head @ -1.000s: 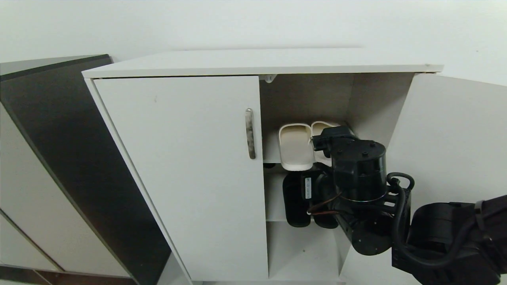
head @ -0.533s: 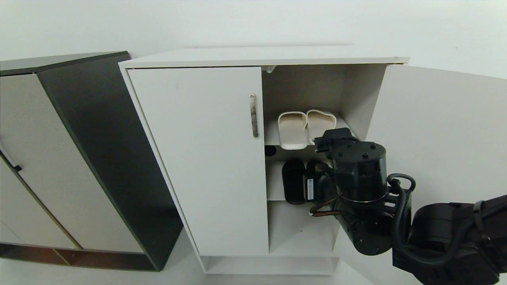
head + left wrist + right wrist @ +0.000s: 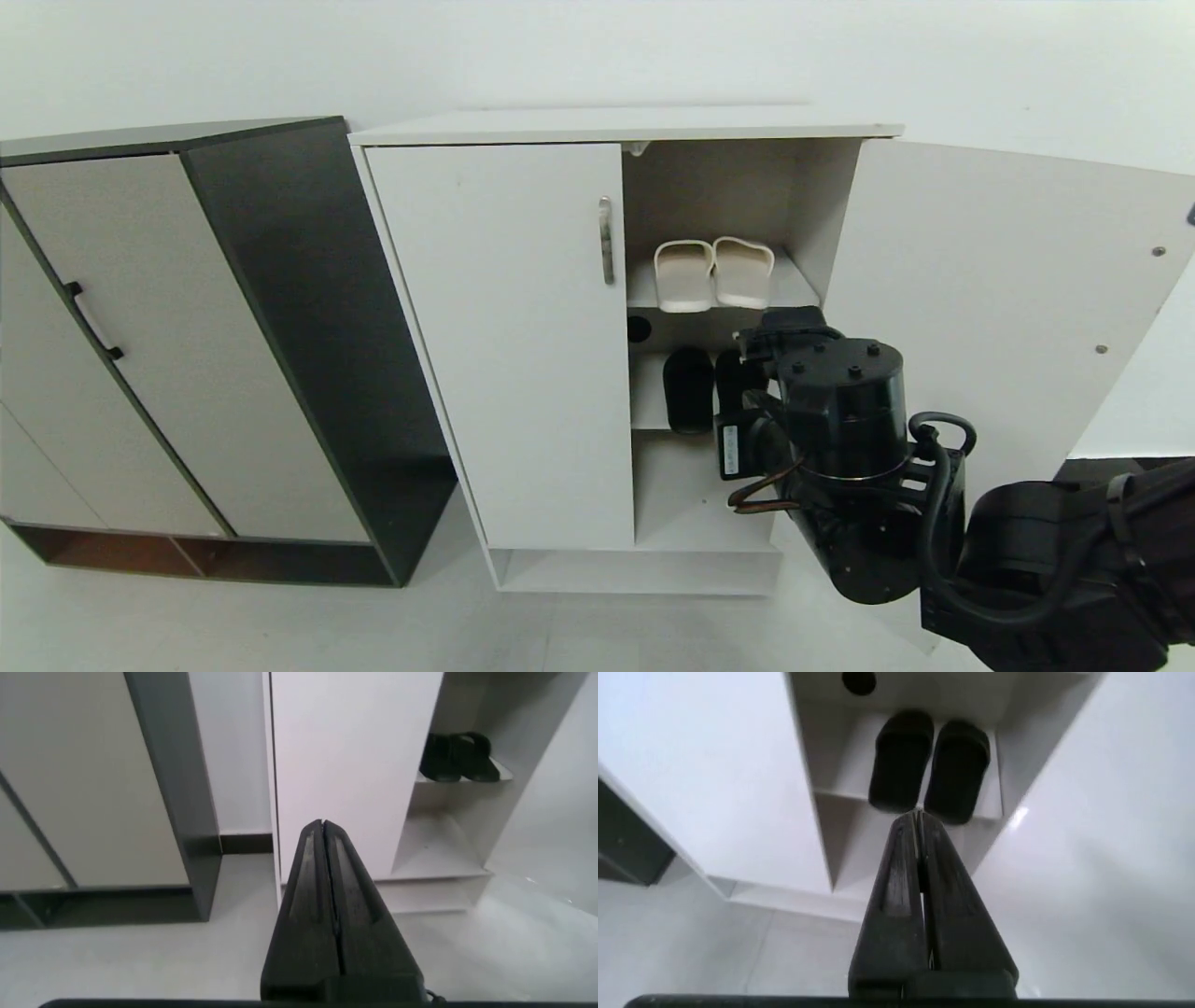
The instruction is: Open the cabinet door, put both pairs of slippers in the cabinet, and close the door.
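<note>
Head view shows the white cabinet (image 3: 616,126) standing on the floor (image 3: 280,625) beside a darker cabinet (image 3: 187,327). Its left-hand door (image 3: 504,345) is closed, while the open door (image 3: 990,308) on the robot's right is swung wide, with its inner face towards the camera. Both pairs are already inside. The white slippers (image 3: 714,273) sit side by side on the upper shelf, and the black slippers (image 3: 689,390) sit on the shelf below, heels towards the opening. By my judgement only the closing remains.

The right arm hangs in front of the lower part of the opening. In the right wrist view the right end effector (image 3: 919,817) has its fingers pressed together with nothing between them, and it points at the black slippers (image 3: 929,761). The left end effector (image 3: 322,826) is likewise pinched flat and empty, high above the floor and well apart from the cabinet.

To close well, the right arm should first leave the opening so the panel cannot trap it. It should then meet the door near its free edge, close to the two small screw heads (image 3: 1158,250), where leverage is best. A push should follow the hinge's arc rather than a straight line. The slipper heels seem to lie at the shelf fronts, so it should ease the last stretch gently.
</note>
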`<state>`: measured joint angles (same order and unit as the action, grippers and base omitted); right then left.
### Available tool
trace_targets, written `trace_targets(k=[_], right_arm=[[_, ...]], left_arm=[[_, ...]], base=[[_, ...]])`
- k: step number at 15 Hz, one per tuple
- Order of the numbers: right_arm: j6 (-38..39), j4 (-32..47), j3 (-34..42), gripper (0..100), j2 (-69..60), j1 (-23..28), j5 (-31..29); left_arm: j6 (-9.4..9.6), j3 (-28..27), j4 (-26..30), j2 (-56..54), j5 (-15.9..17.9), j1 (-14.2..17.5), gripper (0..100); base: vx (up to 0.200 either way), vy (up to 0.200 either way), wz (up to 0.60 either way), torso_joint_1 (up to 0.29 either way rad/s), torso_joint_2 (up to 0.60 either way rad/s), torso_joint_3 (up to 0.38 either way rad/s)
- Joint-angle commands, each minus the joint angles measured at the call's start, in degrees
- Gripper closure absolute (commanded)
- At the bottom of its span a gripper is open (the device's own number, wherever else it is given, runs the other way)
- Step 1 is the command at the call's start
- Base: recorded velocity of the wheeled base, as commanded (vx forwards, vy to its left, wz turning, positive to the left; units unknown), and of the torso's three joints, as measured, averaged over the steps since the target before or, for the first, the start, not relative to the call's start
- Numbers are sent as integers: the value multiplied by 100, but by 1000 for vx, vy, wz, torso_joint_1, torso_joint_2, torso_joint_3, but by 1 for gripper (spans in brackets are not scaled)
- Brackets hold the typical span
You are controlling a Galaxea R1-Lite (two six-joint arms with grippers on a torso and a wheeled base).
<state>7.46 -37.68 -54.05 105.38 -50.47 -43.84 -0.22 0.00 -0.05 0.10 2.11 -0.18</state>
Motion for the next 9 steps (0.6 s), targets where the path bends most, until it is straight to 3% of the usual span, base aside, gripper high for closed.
trace_targets(k=[1, 3, 5, 9], right_arm=[[1, -2, 0, 100, 36, 28, 7], [19, -46, 9, 100, 62, 72, 33], [-87, -477, 167, 100, 106, 116, 24], [-157, -512, 220, 100, 124, 134, 24]], left_arm=[[4, 0, -4, -1, 0, 1, 100], [-4, 0, -4, -1, 0, 1, 100], [4, 0, -4, -1, 0, 1, 100], [4, 0, -4, -1, 0, 1, 100]], base=[[-200, 0, 0, -2, 2, 2], [-200, 0, 0, 0, 5, 2], [0, 0, 0, 0, 0, 0], [0, 0, 0, 0, 0, 0]])
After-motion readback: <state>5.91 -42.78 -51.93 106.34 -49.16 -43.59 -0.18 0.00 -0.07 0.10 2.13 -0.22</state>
